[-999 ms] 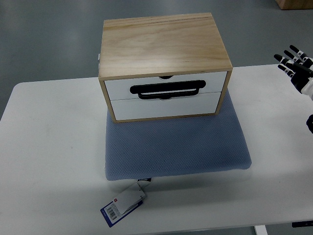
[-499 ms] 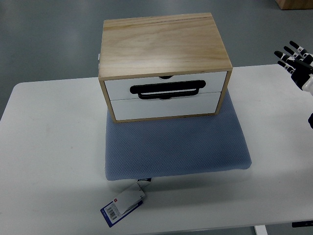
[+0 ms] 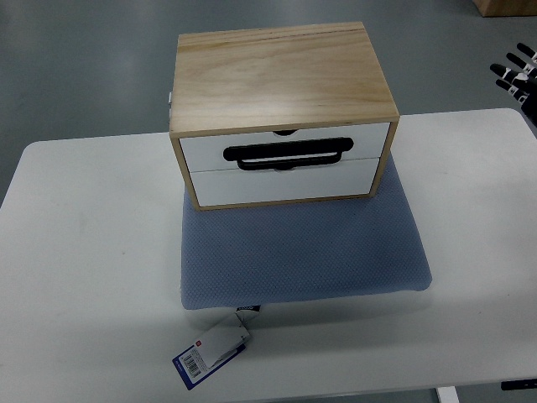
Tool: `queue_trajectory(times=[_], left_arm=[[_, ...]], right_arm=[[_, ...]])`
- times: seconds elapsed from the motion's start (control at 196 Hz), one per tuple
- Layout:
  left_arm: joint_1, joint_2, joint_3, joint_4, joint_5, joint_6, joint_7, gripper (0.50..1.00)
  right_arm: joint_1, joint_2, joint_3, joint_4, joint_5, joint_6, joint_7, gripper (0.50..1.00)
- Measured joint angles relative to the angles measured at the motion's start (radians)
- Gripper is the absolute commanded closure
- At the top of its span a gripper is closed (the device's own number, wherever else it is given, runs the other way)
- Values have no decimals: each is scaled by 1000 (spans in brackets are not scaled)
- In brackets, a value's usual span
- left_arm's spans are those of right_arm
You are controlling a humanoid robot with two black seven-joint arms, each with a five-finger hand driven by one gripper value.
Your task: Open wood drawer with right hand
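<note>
Item: wood drawer unit (image 3: 281, 113), light-grain top and sides, sits on rear part of blue-grey pad (image 3: 302, 252), centre of white table (image 3: 84, 252). Front faces camera: 2 white drawer fronts stacked, both flush w/ frame, i.e. closed. Upper drawer (image 3: 285, 147) has small notch at top edge; lower drawer (image 3: 281, 180) too, partly hidden behind handle. Black handle (image 3: 288, 154), long rounded bar, lies across the seam btwn the 2 fronts. Pad extends well fwd of unit, near edge close to table's front; hang tag (image 3: 210, 353), white/blue w/ barcode, attached at pad's front edge, lying on table. Right hand (image 3: 518, 71): only black-and-white fingertips visible at pic's upper right edge, above table's far right corner, well apart from unit; fingers look spread, holding nothing, rest of hand cut off by frame. Grey floor (image 3: 84, 67) behind table. Small brown box corner (image 3: 503, 7) at top right.
</note>
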Motion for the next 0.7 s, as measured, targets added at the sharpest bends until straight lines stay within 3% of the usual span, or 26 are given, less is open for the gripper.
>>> queue_trajectory(times=[0.275,0.464,0.698], left_arm=[[0,0,0,0,0,0,0,500],[0,0,0,0,0,0,0,500],[-1,0,0,0,0,0,0,500]], right_arm=[[129,-200,-211,25,242,19,4,572],[264,-348,-422,123,372,138,8,572],[394,-456,-571,276,384,270,7,572]])
